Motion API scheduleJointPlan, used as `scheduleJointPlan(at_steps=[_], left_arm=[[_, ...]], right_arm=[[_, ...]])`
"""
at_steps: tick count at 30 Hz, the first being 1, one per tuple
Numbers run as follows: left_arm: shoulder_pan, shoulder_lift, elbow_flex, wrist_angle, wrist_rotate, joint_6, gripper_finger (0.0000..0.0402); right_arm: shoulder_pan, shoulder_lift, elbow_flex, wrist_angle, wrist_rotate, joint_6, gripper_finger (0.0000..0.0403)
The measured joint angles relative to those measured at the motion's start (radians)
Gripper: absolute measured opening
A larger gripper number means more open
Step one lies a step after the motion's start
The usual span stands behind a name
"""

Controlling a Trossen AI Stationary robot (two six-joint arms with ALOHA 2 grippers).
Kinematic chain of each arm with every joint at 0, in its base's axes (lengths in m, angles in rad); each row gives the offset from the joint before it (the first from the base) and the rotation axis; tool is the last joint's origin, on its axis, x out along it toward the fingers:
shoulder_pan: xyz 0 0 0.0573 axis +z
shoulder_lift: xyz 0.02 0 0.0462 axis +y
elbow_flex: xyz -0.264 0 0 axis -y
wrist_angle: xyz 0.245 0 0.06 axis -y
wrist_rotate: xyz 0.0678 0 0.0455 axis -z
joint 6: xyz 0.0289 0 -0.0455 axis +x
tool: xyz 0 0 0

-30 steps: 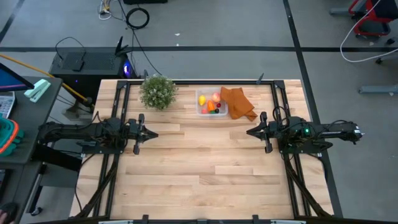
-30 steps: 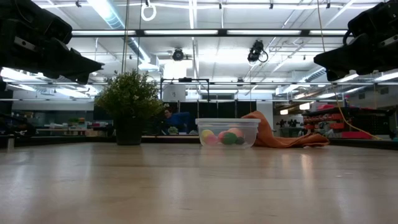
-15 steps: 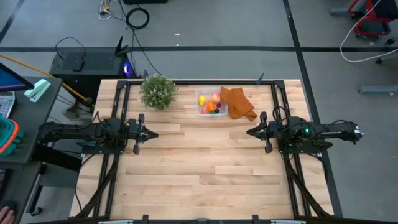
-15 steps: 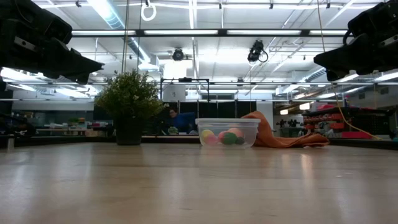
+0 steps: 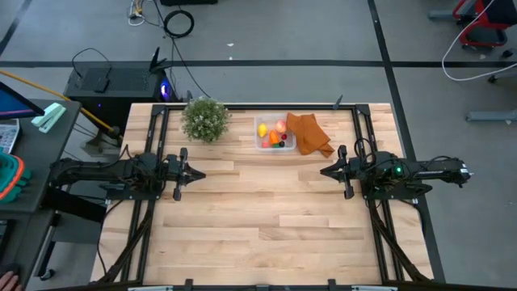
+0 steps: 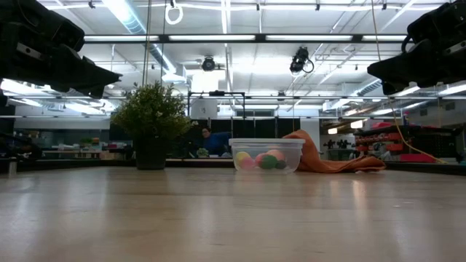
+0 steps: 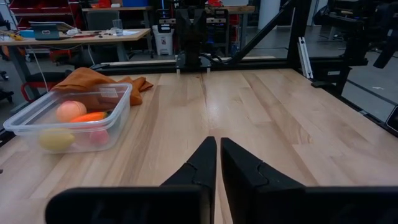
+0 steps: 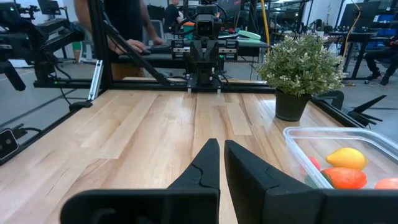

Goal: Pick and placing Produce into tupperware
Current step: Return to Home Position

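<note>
Now both arms hang over the table (image 5: 258, 210), the left gripper (image 5: 199, 174) and right gripper (image 5: 322, 171) each with fingers together, empty. Toy produce (image 5: 275, 136) lies inside the clear tupperware (image 6: 266, 141) by the far edge; pieces look light, hard, slick, best pinched mid-body.
</note>
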Motion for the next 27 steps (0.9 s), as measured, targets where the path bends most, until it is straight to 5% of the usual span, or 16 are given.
scheduleJointPlan(at_steps=[27], left_arm=[[0.0,0.0,0.0,0.0,0.0,0.0,0.0036]], right_arm=[[0.0,0.0,0.0,0.0,0.0,0.0,0.0]])
